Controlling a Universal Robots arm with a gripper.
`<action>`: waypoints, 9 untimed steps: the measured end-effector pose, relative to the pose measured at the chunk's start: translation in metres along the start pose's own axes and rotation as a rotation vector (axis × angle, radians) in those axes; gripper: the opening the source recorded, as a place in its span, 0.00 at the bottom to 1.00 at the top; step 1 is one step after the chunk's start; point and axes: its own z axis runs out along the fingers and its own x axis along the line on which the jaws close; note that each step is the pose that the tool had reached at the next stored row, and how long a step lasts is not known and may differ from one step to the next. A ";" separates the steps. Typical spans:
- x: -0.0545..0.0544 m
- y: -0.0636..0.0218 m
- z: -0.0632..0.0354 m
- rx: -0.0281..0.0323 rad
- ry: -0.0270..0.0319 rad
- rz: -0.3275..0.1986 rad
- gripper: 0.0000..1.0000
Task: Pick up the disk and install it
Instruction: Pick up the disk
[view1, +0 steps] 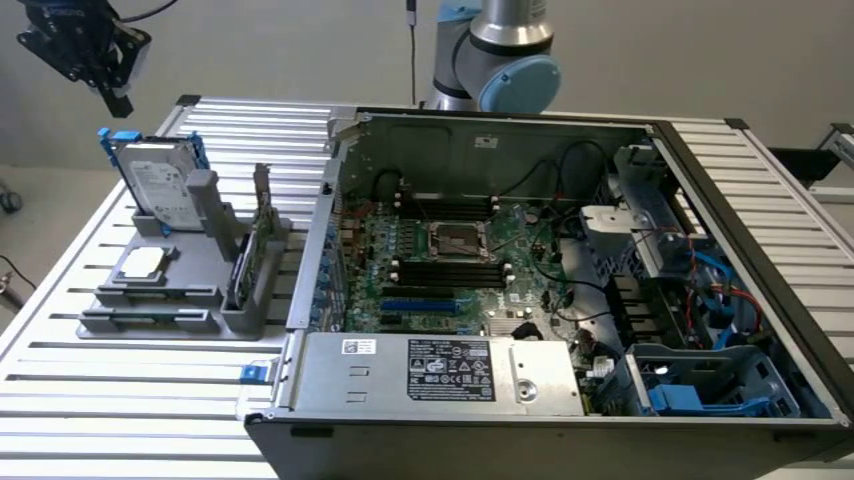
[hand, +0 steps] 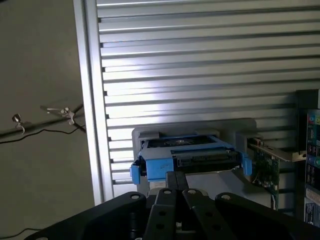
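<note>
Robotics lab, slatted bench (view1: 134, 400), open computer case (view1: 494, 150)

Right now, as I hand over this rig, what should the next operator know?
The tool is shut and empty. It hangs in the air above the disk and does not touch it.
The disk stands upright in the grey stand on the slatted table, to the exterior view's left of the open computer case.
Done: nothing yet.
Left: both pick-up and install.

Slatted table (view1: 134, 400), grey stand (view1: 150, 325), open computer case (view1: 507, 145)
</note>
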 end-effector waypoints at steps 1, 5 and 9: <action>0.001 -0.0001 0.0000 -0.0013 -0.0001 -0.006 0.11; 0.001 0.0000 -0.0001 -0.0035 -0.0020 -0.071 0.11; 0.001 0.0000 -0.0001 -0.0053 -0.0042 -0.144 0.11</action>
